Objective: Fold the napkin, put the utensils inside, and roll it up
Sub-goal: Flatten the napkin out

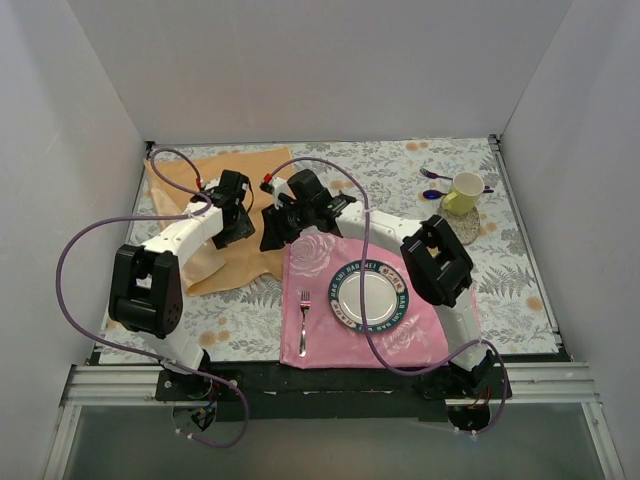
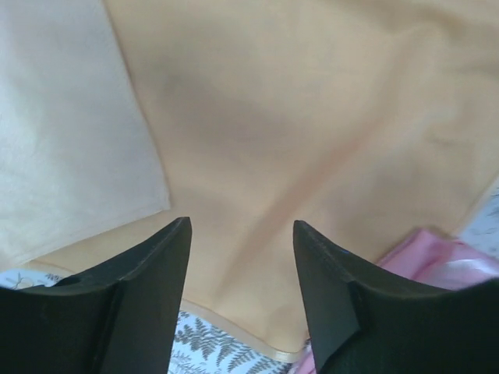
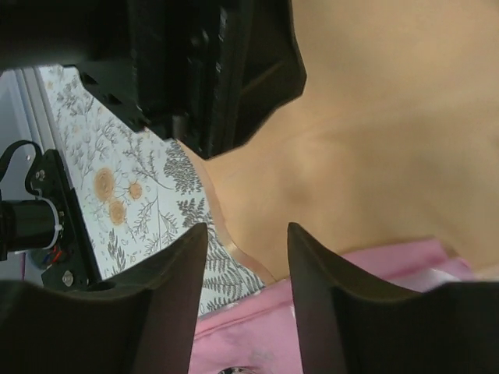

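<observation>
- At the far left of the fern-printed table (image 1: 240,320): shiny peach-gold satin napkin (image 1: 240,268), rumpled, near hem running up to the pink rose-printed placemat (image 1: 330,350); bare tabletop nearer the bases.
- Both arms stretched forward and angled inward, wrists close together over the cloth.
- Above the napkin's near hem, left pincer (image 2: 242,226) spread wide, gripping nothing.
- Where hem meets placemat, right pincer (image 3: 247,230) likewise parted and empty.
</observation>
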Tool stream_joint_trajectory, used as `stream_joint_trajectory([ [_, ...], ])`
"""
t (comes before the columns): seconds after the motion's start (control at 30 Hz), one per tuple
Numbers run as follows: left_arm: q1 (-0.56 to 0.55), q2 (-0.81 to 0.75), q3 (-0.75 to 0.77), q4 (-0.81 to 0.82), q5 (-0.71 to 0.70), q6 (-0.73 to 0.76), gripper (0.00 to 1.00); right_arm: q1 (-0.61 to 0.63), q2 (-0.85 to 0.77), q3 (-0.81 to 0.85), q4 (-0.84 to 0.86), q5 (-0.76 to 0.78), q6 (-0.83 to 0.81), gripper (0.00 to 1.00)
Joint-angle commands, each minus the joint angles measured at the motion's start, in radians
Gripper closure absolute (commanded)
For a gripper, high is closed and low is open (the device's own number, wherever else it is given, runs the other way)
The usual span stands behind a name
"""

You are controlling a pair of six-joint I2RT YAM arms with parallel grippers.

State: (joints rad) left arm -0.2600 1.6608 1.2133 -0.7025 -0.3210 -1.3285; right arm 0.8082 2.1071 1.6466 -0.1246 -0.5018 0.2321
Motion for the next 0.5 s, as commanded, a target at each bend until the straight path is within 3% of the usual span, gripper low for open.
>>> stream_joint_trajectory([
  [0.0,-0.002,-0.024,-0.055,-0.034,-0.055,-0.001,0.49,0.005,0.040,0.073,0.057,-0.038,0.084,0.56],
  [0.13,-0.002,0.010,-0.078,-0.028,-0.058,-0.005,0.59,0.005,0.062,0.076,0.052,-0.043,0.090,0.66],
  [0.47,0.010,0.007,-0.139,0.014,-0.081,-0.011,0.59,0.005,0.076,0.036,0.068,-0.086,0.095,0.69],
])
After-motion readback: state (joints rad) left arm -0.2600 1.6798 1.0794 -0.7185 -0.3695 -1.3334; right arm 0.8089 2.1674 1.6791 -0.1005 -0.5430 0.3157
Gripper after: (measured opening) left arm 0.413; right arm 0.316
